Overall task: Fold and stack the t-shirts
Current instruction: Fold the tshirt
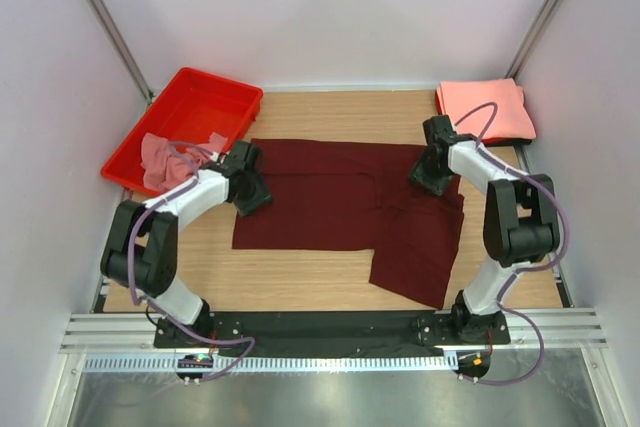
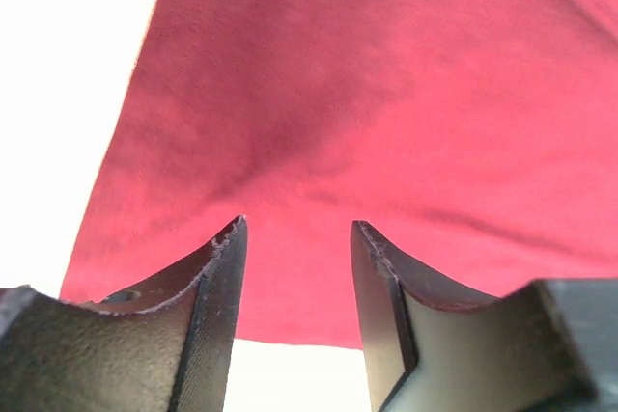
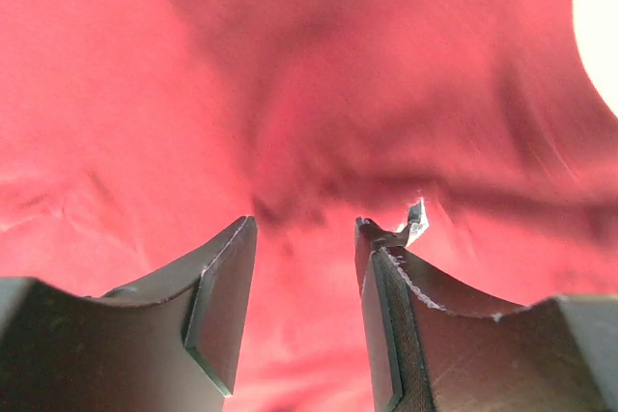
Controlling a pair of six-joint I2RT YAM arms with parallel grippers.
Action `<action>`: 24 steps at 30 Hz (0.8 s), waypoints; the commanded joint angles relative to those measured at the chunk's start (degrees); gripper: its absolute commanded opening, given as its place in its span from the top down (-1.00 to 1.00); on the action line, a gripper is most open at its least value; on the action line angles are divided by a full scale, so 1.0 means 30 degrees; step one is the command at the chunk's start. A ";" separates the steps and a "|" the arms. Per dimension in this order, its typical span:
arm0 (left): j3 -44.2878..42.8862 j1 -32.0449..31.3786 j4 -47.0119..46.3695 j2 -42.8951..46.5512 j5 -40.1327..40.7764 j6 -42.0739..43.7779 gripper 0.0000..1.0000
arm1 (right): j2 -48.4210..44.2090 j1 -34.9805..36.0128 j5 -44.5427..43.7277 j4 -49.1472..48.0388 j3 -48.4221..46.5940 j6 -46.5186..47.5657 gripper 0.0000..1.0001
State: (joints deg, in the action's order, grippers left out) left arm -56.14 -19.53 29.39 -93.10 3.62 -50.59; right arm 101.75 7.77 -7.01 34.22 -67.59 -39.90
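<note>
Item: maroon t-shirt (image 1: 330,202), laid flat mid-counter (image 1: 300,282), long axis running left to right, with one broad flap at its right end angling toward the near edge (which end carries the collar cannot be told). Left pincer (image 1: 252,195) sits over its left edge and right pincer (image 1: 430,177) over its far right corner, both released, jaws apart with nothing between them. Hazard, as judged: unmatched holds, or a pinch catching one layer only, would skew the fold and leave that flap dragging.

No readable text or numbers, no print on the maroon t-shirt (image 1: 330,207), no label on the red tray (image 1: 205,107)
</note>
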 commanded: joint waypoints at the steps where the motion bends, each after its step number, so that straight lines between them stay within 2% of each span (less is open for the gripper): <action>1: -0.1091 -0.0579 0.0927 0.2258 0.0817 0.0895 0.01 | -0.3266 0.0134 -0.1210 0.5751 -0.0178 -0.4700 -0.05; 4: -0.0975 -0.0668 0.0986 0.3313 -0.0236 0.0955 -0.01 | -0.5693 0.0251 -0.1880 0.8385 0.1697 -0.8275 -0.05; 10: -0.0506 -0.0726 0.0956 0.4402 -0.1698 0.1159 -0.03 | -0.9626 0.0808 -0.2176 1.0740 0.6323 -1.1979 0.02; 14: -0.0155 -0.0726 0.1044 0.4695 -0.2347 0.1364 -0.03 | -1.2846 0.1536 -0.1767 1.1122 0.9311 -1.3416 0.07; 17: 0.0139 -0.0697 0.0928 0.4988 -0.2552 0.1365 -0.03 | -1.3875 0.2154 -0.1680 1.1183 1.0746 -1.4500 0.07; 24: 0.0461 -0.0698 0.0956 0.5369 -0.2435 0.1511 -0.04 | -1.4027 0.3708 -0.0830 0.8315 1.3681 -1.6288 0.11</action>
State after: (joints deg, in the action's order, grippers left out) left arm -55.07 -21.65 32.05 -79.00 -2.70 -47.29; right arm 59.59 17.65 -9.89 63.51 -28.49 -83.48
